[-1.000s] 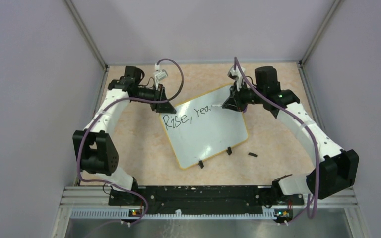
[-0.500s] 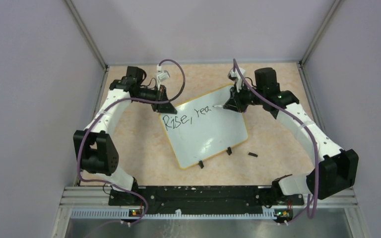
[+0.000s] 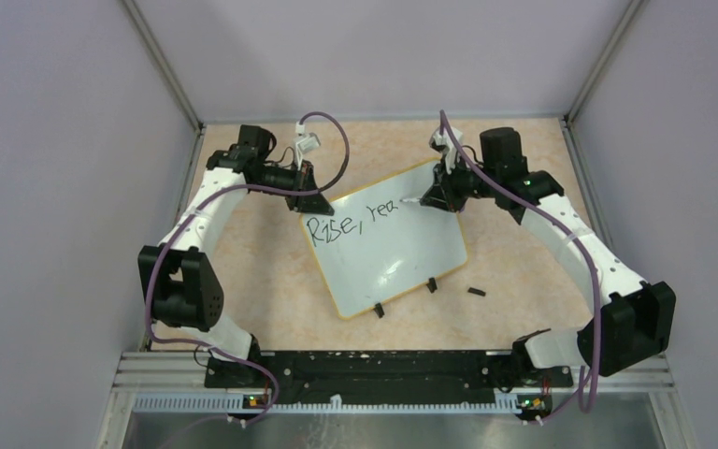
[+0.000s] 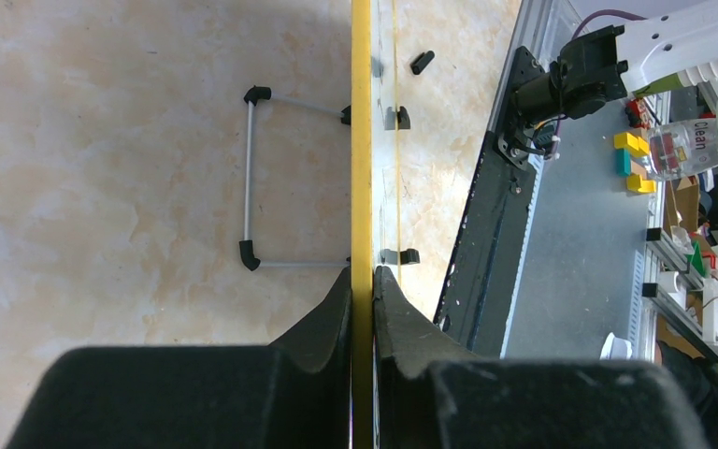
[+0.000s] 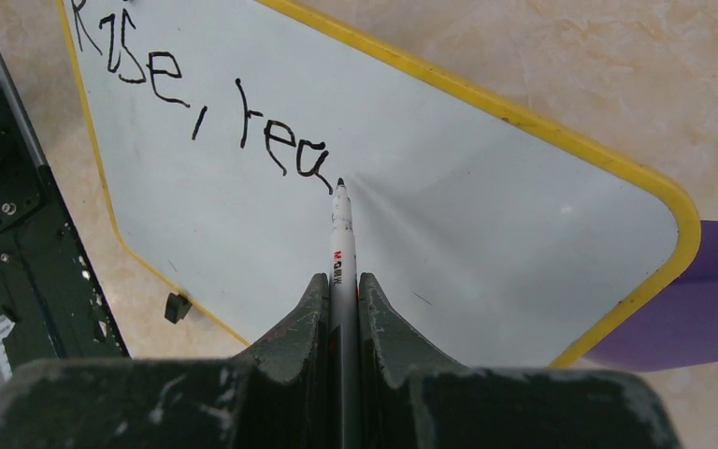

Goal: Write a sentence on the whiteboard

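Observation:
The whiteboard (image 3: 393,253) lies tilted on the table, white with a yellow rim; it also shows in the right wrist view (image 5: 486,215). Black writing (image 3: 351,220) on it reads "Rise, rea" (image 5: 196,103). My left gripper (image 3: 310,198) is shut on the board's far left corner; its jaws clamp the yellow rim (image 4: 362,140) edge-on. My right gripper (image 3: 435,198) is shut on a white marker (image 5: 341,243), whose black tip touches the board just after the "a".
A purple block (image 5: 682,299) lies under the board's far right corner. A small black cap (image 3: 475,292) lies on the table right of the board. Two black clip feet (image 3: 405,297) sit on the board's near edge. A wire stand (image 4: 262,178) shows behind the board.
The right gripper and marker tip have shifted very slightly; the writing looks the same. The left arm has not moved.

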Controlling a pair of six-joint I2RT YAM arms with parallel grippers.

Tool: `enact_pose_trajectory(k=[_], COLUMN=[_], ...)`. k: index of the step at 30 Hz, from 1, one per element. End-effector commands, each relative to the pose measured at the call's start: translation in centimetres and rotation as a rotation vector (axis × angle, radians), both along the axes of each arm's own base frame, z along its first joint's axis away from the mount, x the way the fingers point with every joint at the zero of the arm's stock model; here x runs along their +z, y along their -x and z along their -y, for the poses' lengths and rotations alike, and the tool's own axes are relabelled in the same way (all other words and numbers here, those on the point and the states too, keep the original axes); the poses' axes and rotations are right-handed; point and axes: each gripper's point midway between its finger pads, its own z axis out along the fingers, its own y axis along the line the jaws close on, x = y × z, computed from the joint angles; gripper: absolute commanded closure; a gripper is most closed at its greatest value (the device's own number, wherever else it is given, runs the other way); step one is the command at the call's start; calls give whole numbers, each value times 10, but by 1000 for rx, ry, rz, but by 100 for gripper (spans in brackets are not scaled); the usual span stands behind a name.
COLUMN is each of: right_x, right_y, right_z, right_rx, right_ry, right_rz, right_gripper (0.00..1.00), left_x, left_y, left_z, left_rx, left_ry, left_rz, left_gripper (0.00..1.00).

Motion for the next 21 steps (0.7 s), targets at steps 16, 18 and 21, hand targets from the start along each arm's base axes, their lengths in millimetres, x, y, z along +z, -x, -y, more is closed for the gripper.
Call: enact_pose_trajectory(k=[16, 18, 21], right_x=[16, 16, 16], right_y=[-24, -25, -26], right_z=[-1, -2, -4], right_rx=[-50, -49, -44], right_ry=[-23, -21, -22], right_rz=[67, 70, 70], right_gripper=[100, 100, 100], left_x=[10, 10, 9], left_y=[-6, -6, -6], left_z=[4, 4, 4], left_rx=[-20, -22, -22], left_ry=[-14, -12, -13], left_rz=[110, 109, 110], left_gripper=[100, 100, 100])
